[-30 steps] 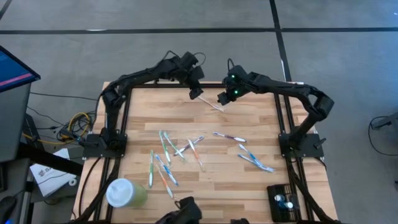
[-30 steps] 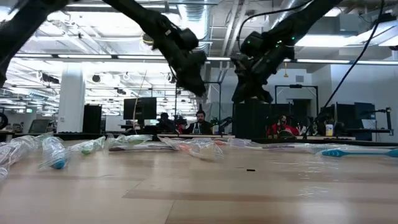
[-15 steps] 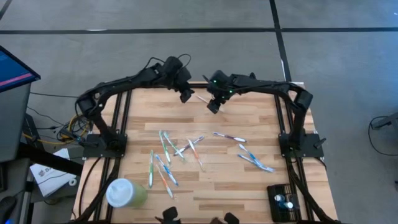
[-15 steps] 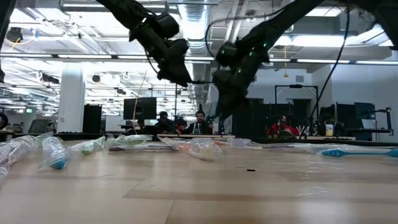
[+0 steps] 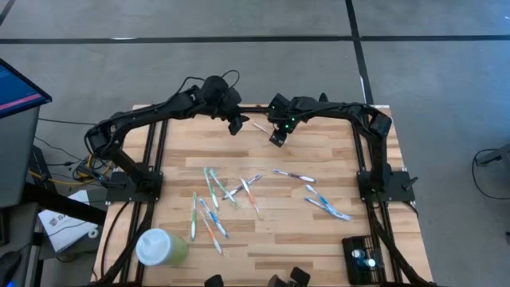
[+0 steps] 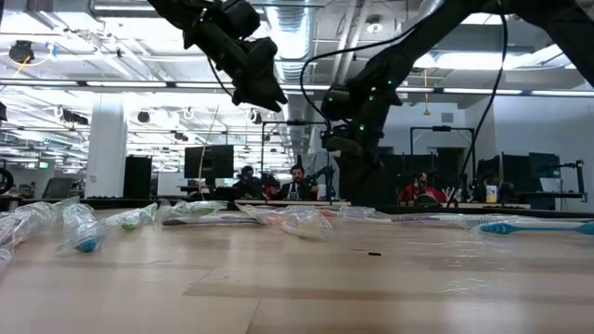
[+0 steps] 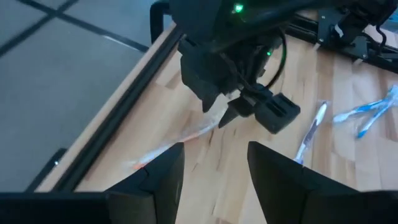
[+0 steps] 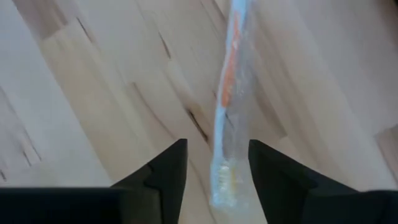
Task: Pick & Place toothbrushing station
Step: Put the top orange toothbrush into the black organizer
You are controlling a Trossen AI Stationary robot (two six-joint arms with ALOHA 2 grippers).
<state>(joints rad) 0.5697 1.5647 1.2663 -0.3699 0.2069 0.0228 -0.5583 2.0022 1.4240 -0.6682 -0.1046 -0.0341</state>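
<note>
The toothbrushing station (image 5: 362, 257), a small black holder, stands at the table's near right corner, far from both arms. A wrapped orange toothbrush (image 5: 260, 126) lies on the wood near the far edge. My right gripper (image 5: 276, 139) points steeply down over one end of it. In the right wrist view its open fingers stand on either side of the wrapper (image 8: 231, 93). My left gripper (image 5: 237, 126) hangs higher, just left of the toothbrush's other end (image 7: 144, 163). It is open with only bare wood between its fingers (image 7: 214, 168).
Several wrapped toothbrushes (image 5: 227, 193) lie scattered mid-table, and more (image 5: 325, 203) lie toward the right. A pale green cup with a white lid (image 5: 159, 247) stands at the near left corner. The black frame rail (image 5: 255, 108) runs along the far edge, close behind both grippers.
My left gripper has drawn back toward the table's left edge and risen. My right gripper has moved left and a little nearer, sunk toward the table and tipped to point more steeply down over the toothbrush.
</note>
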